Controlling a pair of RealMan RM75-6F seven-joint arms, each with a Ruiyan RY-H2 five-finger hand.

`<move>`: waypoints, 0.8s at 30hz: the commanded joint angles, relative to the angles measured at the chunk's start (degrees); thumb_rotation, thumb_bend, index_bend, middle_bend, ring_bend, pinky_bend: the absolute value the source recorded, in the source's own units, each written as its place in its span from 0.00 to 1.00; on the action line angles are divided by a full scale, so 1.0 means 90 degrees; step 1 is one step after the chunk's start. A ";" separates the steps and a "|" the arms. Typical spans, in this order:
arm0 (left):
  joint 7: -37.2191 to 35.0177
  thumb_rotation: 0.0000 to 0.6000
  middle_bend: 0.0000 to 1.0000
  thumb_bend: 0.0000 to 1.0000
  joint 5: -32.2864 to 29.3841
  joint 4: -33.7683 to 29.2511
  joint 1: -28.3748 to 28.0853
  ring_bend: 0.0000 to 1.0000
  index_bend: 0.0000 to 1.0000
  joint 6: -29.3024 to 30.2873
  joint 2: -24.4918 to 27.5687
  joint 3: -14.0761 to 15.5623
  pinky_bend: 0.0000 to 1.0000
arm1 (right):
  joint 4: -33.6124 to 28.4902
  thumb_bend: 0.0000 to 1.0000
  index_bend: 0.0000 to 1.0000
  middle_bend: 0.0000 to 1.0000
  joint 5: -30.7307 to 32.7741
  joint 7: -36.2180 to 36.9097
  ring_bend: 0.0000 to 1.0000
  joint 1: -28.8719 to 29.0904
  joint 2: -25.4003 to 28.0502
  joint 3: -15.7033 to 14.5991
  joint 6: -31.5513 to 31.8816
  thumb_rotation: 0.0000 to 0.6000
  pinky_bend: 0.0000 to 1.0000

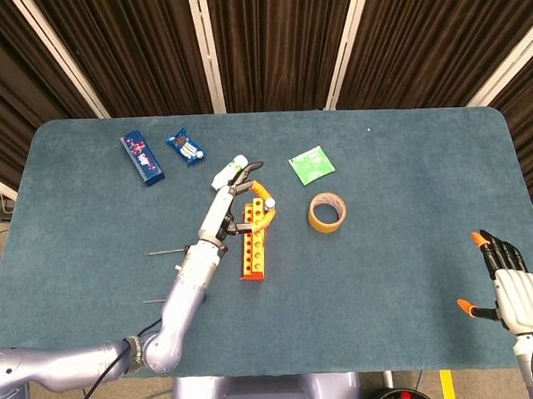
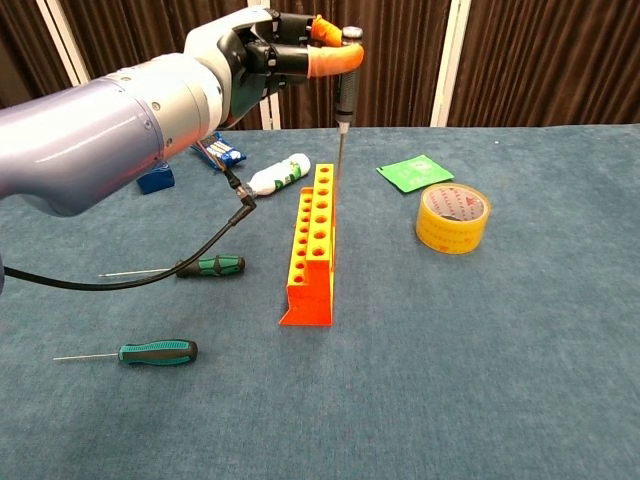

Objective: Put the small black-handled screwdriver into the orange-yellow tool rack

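Left hand point(image 2: 285, 55) pinches the small black-handled screwdriver point(image 2: 345, 85) upright, tip over far end of orange-yellow tool rack point(image 2: 312, 245). Right hand point(image 1: 512, 285) near right, holding nothing, fingers apart.

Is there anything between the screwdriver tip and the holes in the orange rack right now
Nothing visible. The left hand holds the black-handled screwdriver upright over the far end of the orange-yellow tool rack, with open air below its shaft.

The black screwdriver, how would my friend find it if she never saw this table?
Find the orange-yellow rack in the middle of the blue table. Above its far end, the left hand holds the black screwdriver upright, tip down. The two other screwdrivers have green handles and lie flat on the table.
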 commanded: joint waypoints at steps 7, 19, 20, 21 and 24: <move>0.0037 1.00 0.07 0.47 0.0037 -0.0005 0.0021 0.00 0.59 0.0019 0.0029 0.0040 0.00 | -0.0021 0.05 0.01 0.00 0.0003 -0.0003 0.00 -0.0006 0.0007 0.0002 0.0009 1.00 0.00; 0.0006 1.00 0.07 0.46 -0.0007 0.0129 0.0016 0.00 0.59 -0.0037 -0.0026 0.0079 0.00 | -0.0014 0.05 0.01 0.00 0.0005 0.0018 0.00 -0.0003 0.0006 0.0001 -0.0002 1.00 0.00; 0.0001 1.00 0.07 0.47 -0.0014 0.0148 0.0013 0.00 0.59 -0.0047 -0.0034 0.0080 0.00 | -0.0013 0.05 0.01 0.00 0.0009 0.0019 0.00 -0.0003 0.0006 0.0002 -0.0004 1.00 0.00; -0.0006 1.00 0.07 0.47 -0.0015 0.0166 0.0010 0.00 0.59 -0.0056 -0.0041 0.0081 0.00 | -0.0016 0.05 0.01 0.00 0.0010 0.0019 0.00 -0.0003 0.0006 0.0002 -0.0004 1.00 0.00; -0.0024 1.00 0.07 0.47 -0.0012 0.0218 0.0005 0.00 0.59 -0.0069 -0.0065 0.0085 0.00 | -0.0014 0.05 0.00 0.00 0.0015 0.0021 0.00 -0.0003 0.0006 0.0006 -0.0003 1.00 0.00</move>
